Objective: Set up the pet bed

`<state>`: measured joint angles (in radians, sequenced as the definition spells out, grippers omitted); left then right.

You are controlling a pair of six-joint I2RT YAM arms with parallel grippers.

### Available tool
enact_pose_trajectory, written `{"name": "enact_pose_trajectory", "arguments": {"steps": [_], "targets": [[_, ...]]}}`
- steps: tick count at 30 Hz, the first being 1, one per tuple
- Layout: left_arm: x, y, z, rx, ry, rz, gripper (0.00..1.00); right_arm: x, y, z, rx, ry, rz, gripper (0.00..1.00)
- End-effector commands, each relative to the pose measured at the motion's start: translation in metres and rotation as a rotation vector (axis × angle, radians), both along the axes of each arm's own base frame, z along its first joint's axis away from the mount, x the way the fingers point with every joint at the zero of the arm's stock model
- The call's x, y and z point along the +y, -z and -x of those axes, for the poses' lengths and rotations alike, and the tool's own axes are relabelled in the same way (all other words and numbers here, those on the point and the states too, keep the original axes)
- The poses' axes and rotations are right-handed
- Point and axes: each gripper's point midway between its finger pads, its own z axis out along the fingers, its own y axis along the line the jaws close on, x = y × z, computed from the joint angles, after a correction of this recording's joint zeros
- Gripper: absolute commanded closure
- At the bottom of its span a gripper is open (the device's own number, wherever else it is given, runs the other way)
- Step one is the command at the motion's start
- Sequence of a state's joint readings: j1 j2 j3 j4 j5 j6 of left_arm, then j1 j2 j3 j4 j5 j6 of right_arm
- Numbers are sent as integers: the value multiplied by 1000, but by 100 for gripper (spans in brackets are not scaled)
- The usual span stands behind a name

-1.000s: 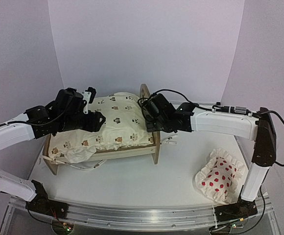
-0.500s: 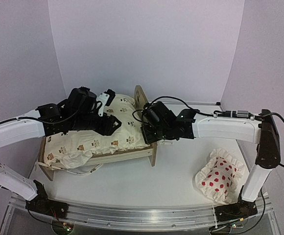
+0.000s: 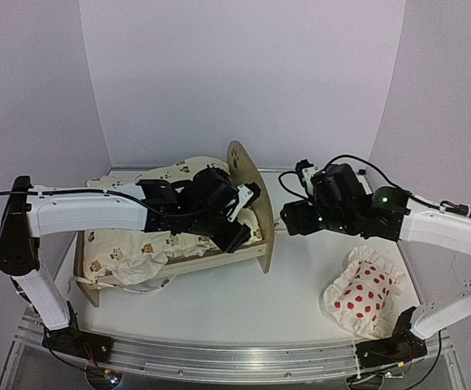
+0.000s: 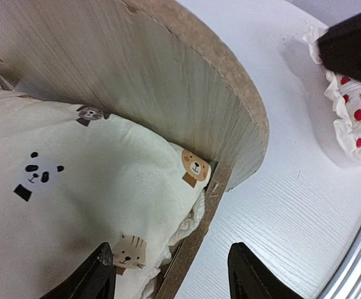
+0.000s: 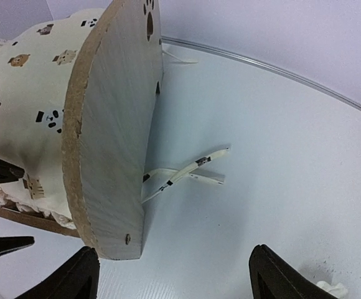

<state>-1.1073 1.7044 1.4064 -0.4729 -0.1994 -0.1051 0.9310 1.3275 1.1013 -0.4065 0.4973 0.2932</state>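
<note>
White worktop (image 3: 219,305): 1 pet bed (image 3: 249,171) left of centre, 1 cushion (image 3: 126,246) in it, 1 pillow (image 3: 365,292) nr near-right corner. 2 pincers, both spread, holding nothing: left pincer (image 4: 171,274) astride the bed's near rail, right pincer (image 5: 174,277) just beside the end board. Bare strip btw bed & pillow.

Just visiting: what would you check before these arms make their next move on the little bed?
1. Light plywood pet bed with rounded end boards upright: ok.
2. Cream animal-print cushion flat inside: not ok, left end bunches over the near rail.
3. Left gripper free: ok, open over the cushion's right corner.
4. Right gripper free: ok, open, apart from the bed.
5. Red-dotted white pillow on bed: not ok, lies on the table.
6. White ties beside the bed fastened: not ok, lie loose on the table.
</note>
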Motion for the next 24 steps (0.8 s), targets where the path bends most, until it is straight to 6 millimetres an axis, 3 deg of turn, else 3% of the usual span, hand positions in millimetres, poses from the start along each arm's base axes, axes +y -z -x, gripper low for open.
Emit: {"name": "enact_pose_trajectory", "arguments": {"steps": [1, 6, 16, 18, 22, 24], "targets": [[-14, -16, -8, -62, -1, -3, 38, -19, -14, 11, -40, 6, -45, 16], [-28, -6, -17, -106, -5, -40, 40, -28, -17, 20, -50, -5, -65, 15], [-30, 28, -34, -141, -49, -151, 49, -35, -17, 27, -55, -15, -76, 16], [-28, 34, -36, -142, -59, -169, 57, -35, -16, 28, -54, -15, -75, 16], [-25, 39, -39, -155, -80, -187, 95, -33, -15, 27, -49, -24, -70, 17], [-24, 33, -40, -162, -96, -176, 100, -29, -16, 28, -49, -40, -72, 17]]}}
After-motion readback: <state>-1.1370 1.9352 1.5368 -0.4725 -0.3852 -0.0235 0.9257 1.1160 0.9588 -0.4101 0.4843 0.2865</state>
